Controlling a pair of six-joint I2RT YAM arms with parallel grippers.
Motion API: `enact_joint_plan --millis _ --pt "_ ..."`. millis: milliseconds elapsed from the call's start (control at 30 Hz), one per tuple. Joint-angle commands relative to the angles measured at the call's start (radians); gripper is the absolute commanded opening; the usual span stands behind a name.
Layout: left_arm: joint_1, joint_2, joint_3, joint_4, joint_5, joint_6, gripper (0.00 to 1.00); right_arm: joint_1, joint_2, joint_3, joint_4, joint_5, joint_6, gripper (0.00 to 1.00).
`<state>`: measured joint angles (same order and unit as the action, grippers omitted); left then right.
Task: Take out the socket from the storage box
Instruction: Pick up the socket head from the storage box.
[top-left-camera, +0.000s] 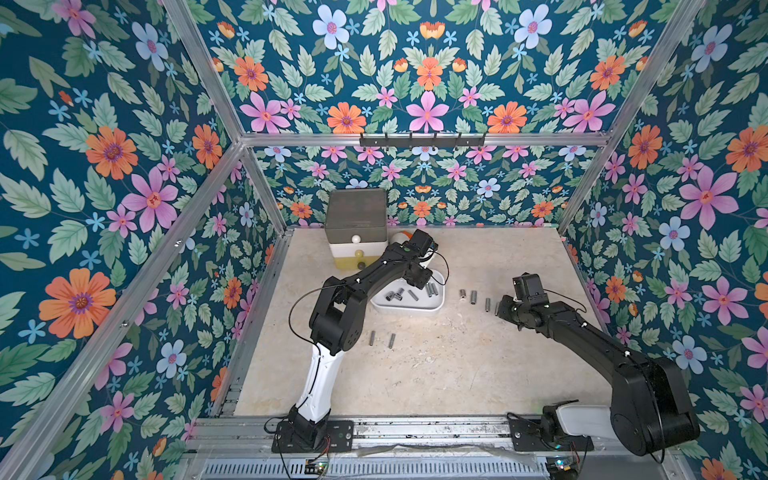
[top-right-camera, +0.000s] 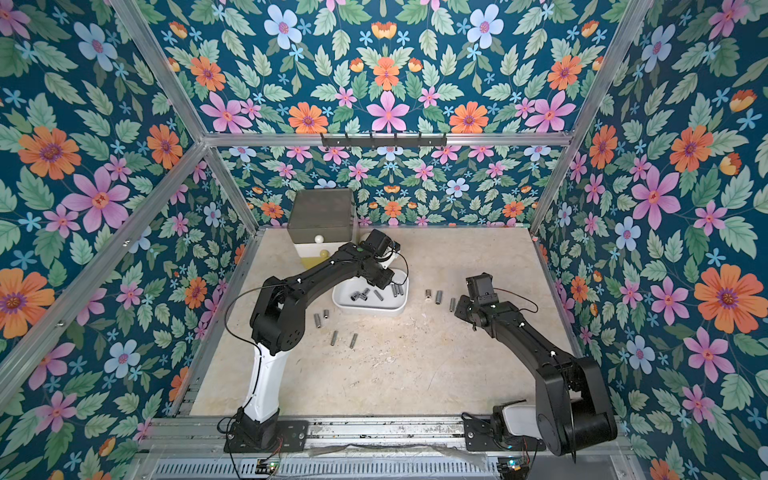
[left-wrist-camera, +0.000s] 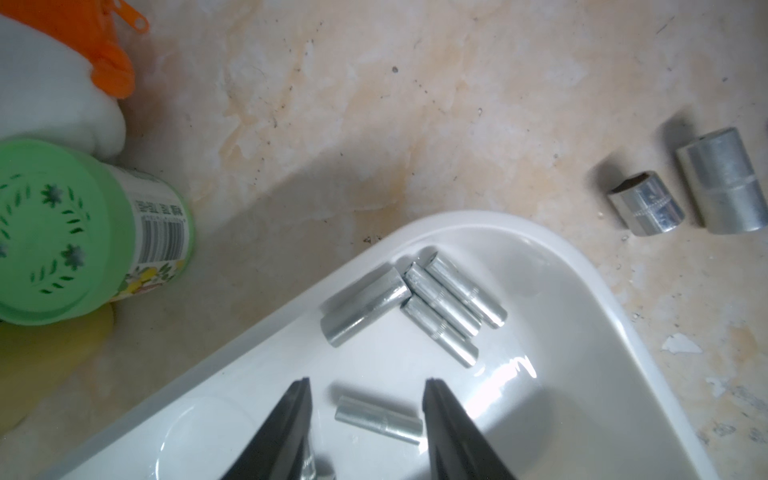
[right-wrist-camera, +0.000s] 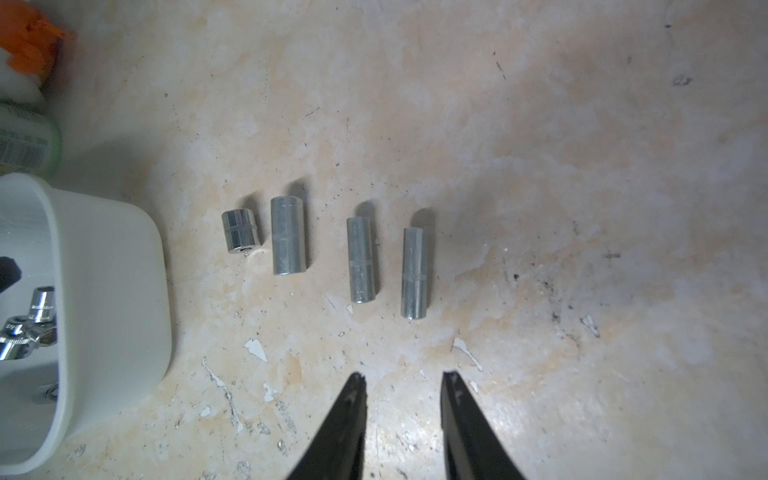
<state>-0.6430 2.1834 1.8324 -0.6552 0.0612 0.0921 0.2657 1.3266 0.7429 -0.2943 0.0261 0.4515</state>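
The left gripper (left-wrist-camera: 368, 386) hovers above the storage box (top-left-camera: 409, 309), its jaws parted and nothing caught between them yet. The lone socket (left-wrist-camera: 378, 419) it seems to be after lies flat on the white floor of the box, right in the gap between the fingertips (left-wrist-camera: 434, 395). One end sits almost against one finger, and there is clear space at the other.

The socket's length runs from finger to finger, so as I see it a plain squeeze would pinch it end to end. That can hold, but a smooth steel tube may pivot or squirt out. I would turn the wrist so the pads meet the round sides, or else centre the socket so both ends are met squarely. Then come down until the tips nearly touch the floor of the box, close gently and lift straight up over the rim.

A bunch of four sockets (left-wrist-camera: 436, 307) lies a little farther on in the box, near enough that a sideways drift could knock them. The box itself sits mid-table, toward the far side, just right of the drawer tower (top-left-camera: 355, 224).

The right gripper (right-wrist-camera: 404, 376) hovers over the bare table (top-left-camera: 415, 374) to the right of the box, jaws apart and empty, near a row of four sockets (right-wrist-camera: 288, 235) already laid out.
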Motion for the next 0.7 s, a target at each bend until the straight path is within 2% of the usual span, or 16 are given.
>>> enact_joint_plan --millis 0,667 --pt "-0.006 -0.010 -0.008 -0.011 0.008 0.028 0.50 0.001 -0.010 -0.001 0.014 0.017 0.002 0.35" --pt "-0.018 -0.044 -0.056 0.026 -0.018 0.085 0.49 0.001 -0.081 -0.002 0.030 0.079 -0.003 0.35"
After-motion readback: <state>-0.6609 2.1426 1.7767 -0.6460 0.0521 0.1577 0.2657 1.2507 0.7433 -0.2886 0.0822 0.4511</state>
